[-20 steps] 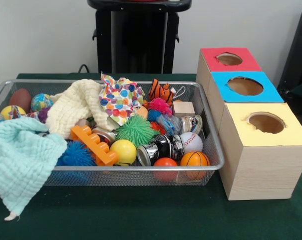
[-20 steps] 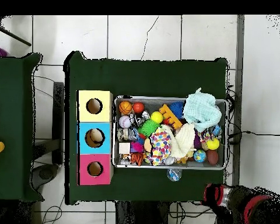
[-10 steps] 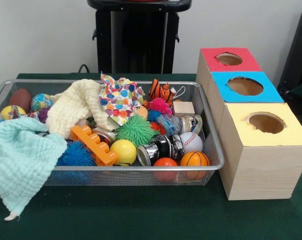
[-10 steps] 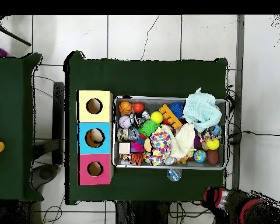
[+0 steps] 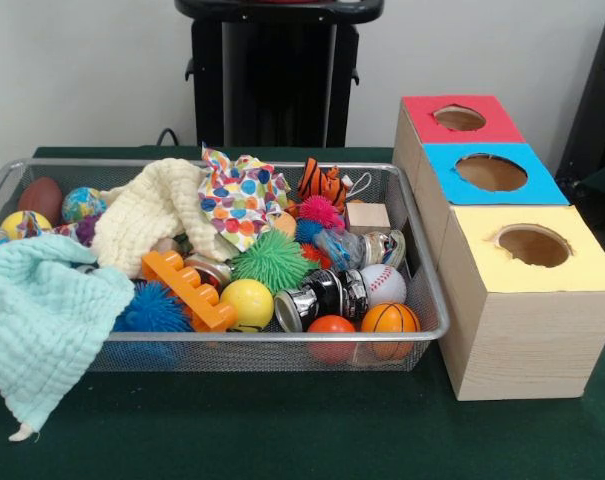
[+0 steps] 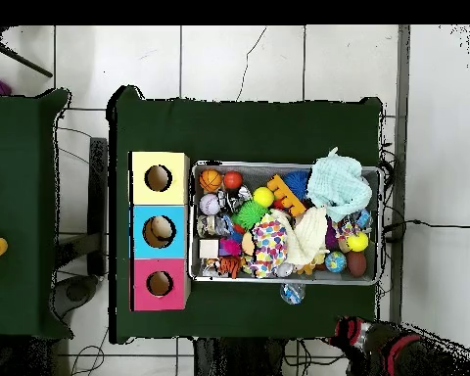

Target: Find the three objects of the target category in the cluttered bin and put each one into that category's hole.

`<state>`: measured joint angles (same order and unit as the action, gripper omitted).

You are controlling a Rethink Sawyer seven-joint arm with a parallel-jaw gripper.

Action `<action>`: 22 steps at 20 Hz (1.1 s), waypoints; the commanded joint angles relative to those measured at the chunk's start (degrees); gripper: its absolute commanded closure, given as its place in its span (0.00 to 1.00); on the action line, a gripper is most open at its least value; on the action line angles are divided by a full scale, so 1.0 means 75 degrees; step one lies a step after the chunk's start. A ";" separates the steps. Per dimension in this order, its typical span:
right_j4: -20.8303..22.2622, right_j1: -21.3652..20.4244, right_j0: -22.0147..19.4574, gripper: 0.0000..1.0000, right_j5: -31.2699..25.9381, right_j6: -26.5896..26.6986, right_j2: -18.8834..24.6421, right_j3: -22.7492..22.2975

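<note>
- Jaws: I can't tell their state. Only a red and black arm [image 6: 381, 350] shows in the overhead view, off the table's edge by the robot's base. The front view shows no gripper.
- Bin [image 5: 282, 337] sits on the green table [image 5: 282, 430], just beside the row of three boxes.
- Boxes, nearest the front camera to farthest: yellow [image 5: 542, 290], blue [image 5: 442, 165], red [image 5: 422, 110]. Each has a round hole on top.
- Mint cloth [image 5: 42, 320] hangs over the bin's front corner on the side away from the boxes.
- Cream cloth [image 5: 147, 215] and dotted cloth [image 5: 237, 195] lie on the pile mid-bin, touching.
- Along the front rim: blue spiky ball [image 5: 152, 310], orange block [image 5: 187, 288], yellow ball [image 5: 247, 302], can [image 5: 322, 295], orange ball [image 5: 330, 327], basketball [image 5: 390, 320].
- Baseball [image 5: 384, 283] is just behind the basketball.
- Green spiky ball [image 5: 272, 260] sits mid-bin.
- Tiger toy [image 5: 322, 182] and wooden cube [image 5: 367, 215] are toward the back, on the box side.
- Small ball [image 6: 292, 293] lies on the table just outside the bin, on the robot's side.
</note>
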<state>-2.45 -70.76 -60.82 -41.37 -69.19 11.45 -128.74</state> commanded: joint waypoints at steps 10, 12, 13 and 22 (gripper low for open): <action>0.0244 0.0995 -0.0624 1.00 0.0532 0.1060 0.1688 -0.0821; 0.0144 0.0802 -0.0658 1.00 0.0410 0.1117 0.1878 -0.0812; 0.0062 0.0667 -0.0645 1.00 0.0301 0.1133 0.1957 -0.0774; -0.0551 -0.0472 -0.0540 1.00 -0.0583 0.1326 0.2480 -0.0522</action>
<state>-3.58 -70.37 -65.19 -39.70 -69.19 24.35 -133.71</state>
